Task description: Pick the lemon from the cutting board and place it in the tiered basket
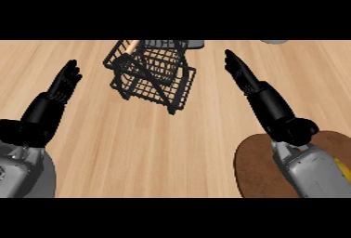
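A yellow lemon (343,168) peeks out at the right edge, mostly hidden behind my right forearm, on a round brown cutting board (255,167) at the lower right. The black wire tiered basket (152,74) stands at the upper middle of the wooden counter. My right hand (241,72) stretches up past the board with straight fingers, to the right of the basket, holding nothing. My left hand (65,83) is open with fingers up at the left, apart from the basket.
A grey object (276,41) shows at the top right edge, and another grey item (194,44) sits behind the basket. A wooden handle (130,46) pokes from the basket's top. Bare wooden counter (151,153) lies between my arms.
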`<state>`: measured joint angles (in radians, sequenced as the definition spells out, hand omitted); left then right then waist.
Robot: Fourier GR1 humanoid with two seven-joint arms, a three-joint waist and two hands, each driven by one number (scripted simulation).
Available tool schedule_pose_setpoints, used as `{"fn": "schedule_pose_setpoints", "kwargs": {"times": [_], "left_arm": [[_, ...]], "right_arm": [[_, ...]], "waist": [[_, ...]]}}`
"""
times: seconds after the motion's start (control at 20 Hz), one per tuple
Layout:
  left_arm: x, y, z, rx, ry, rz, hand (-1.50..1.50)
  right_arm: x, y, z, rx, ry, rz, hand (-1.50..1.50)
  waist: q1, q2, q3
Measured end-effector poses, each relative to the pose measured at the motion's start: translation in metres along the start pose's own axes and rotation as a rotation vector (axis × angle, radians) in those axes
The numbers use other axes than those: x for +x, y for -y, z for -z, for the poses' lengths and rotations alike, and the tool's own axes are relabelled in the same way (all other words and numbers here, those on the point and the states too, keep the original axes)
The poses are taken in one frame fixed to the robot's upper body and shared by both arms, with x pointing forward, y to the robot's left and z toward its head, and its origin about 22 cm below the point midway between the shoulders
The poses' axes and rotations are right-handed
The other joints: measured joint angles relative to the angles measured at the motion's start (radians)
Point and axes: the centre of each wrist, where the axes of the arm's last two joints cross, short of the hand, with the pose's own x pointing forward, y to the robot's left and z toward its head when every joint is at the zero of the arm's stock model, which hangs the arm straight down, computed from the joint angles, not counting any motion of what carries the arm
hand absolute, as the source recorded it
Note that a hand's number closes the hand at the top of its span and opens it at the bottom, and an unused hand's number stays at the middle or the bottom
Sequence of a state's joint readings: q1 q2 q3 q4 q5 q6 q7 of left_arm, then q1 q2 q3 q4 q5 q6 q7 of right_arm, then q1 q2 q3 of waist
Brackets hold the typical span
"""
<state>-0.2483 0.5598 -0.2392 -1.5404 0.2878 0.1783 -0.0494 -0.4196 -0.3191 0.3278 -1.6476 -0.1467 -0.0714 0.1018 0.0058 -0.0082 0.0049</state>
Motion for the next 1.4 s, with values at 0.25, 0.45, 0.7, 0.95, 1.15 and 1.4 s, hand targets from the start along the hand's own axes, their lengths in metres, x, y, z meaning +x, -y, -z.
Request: {"fn": "schedule_pose_setpoints", "kwargs": {"times": [0.25, 0.45, 0.7, 0.95, 1.15, 1.4], "left_arm": [[-0.032, 0.000, -0.027, 0.116, -0.165, 0.029, 0.00], [-0.046, -0.009, -0.058, 0.211, -0.302, 0.019, 0.00], [-0.045, -0.009, -0.075, 0.277, -0.368, -0.011, 0.00], [-0.033, 0.004, -0.104, 0.267, -0.396, -0.037, 0.00], [-0.022, 0.006, -0.111, 0.264, -0.393, -0.036, 0.00], [-0.010, 0.014, -0.137, 0.183, -0.422, -0.002, 0.00]], "right_arm": [[-0.003, 0.075, -0.032, -0.375, -0.048, -0.157, 1.50], [-0.021, 0.145, -0.078, -0.829, -0.213, -0.274, -1.50], [-0.031, 0.183, -0.140, -1.338, -0.244, -0.254, -1.50], [-0.031, 0.176, -0.188, -1.458, -0.286, -0.270, -1.50], [-0.034, 0.162, -0.218, -1.359, -0.485, -0.263, -1.50], [-0.029, 0.147, -0.241, -1.177, -0.738, -0.343, -1.50]], "waist": [[-0.062, -0.011, 0.006], [-0.154, -0.021, 0.033], [-0.175, -0.033, 0.043], [-0.142, -0.040, 0.052], [-0.125, -0.027, 0.041], [-0.092, -0.012, 0.041]]}}
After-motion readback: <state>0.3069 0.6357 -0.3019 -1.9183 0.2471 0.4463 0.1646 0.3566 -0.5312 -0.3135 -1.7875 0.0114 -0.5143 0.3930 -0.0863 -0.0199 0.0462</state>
